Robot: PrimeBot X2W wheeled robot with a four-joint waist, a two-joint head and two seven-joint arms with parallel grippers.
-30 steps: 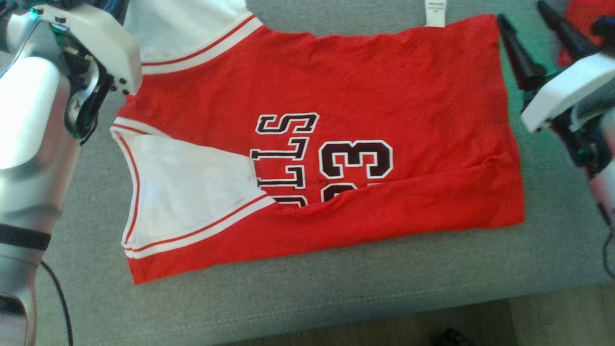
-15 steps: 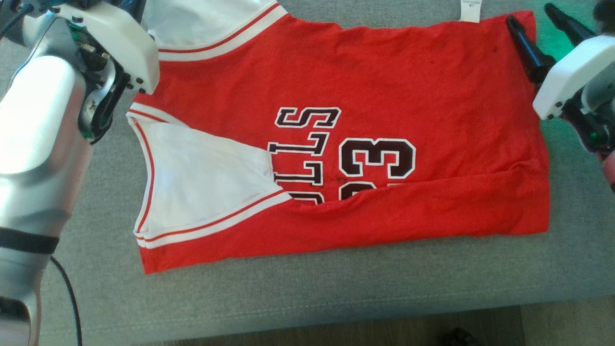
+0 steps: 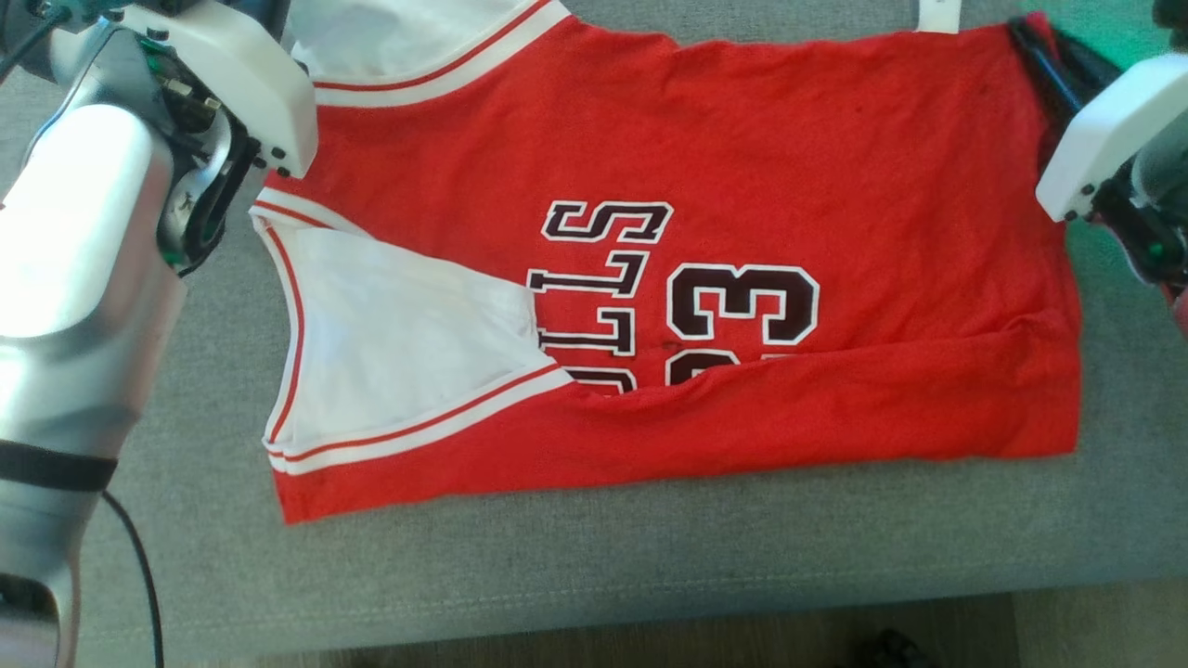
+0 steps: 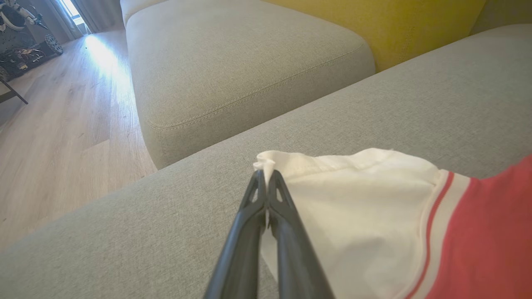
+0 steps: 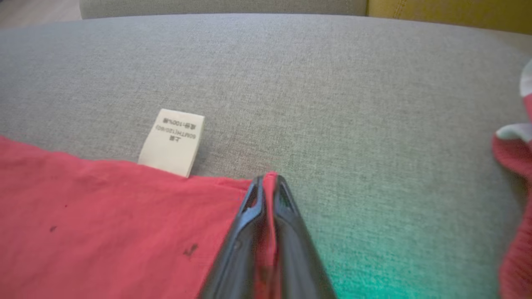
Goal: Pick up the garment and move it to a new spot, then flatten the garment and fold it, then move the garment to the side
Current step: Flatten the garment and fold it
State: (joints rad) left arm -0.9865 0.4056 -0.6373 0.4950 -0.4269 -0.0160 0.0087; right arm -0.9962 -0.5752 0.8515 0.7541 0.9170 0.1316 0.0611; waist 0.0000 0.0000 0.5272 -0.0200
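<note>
Pinching a white corner of the garment (image 4: 365, 216), the left gripper (image 4: 266, 176) has its two dark fingers pressed together with a sliver of cloth between them, low over the grey sofa seat (image 4: 124, 249). Its silver forearm (image 3: 65, 278) rises along the left edge of the head view, with the wrist bent in over the garment's far left corner. The right gripper (image 5: 266, 180) is likewise closed, with red cloth caught between its fingers at the garment's far right corner, and its white wrist housing (image 3: 1104, 130) reaches in from the right. One garment lies spread flat across the seat: red, with white panels and striped trim on the robot's left and dark, white-edged lettering near the middle. Its near long edge is folded up over part of the print. One white label (image 5: 172, 141) sticks out from the far edge, just beside the right gripper. A separate scrap of red and pale cloth (image 5: 515, 158) lies on the seat further right. Beyond the left gripper are a second grey seat cushion (image 4: 241, 62), one yellow cushion (image 4: 395, 25) and a pale wooden floor (image 4: 50, 137) with sunlight on it.
</note>
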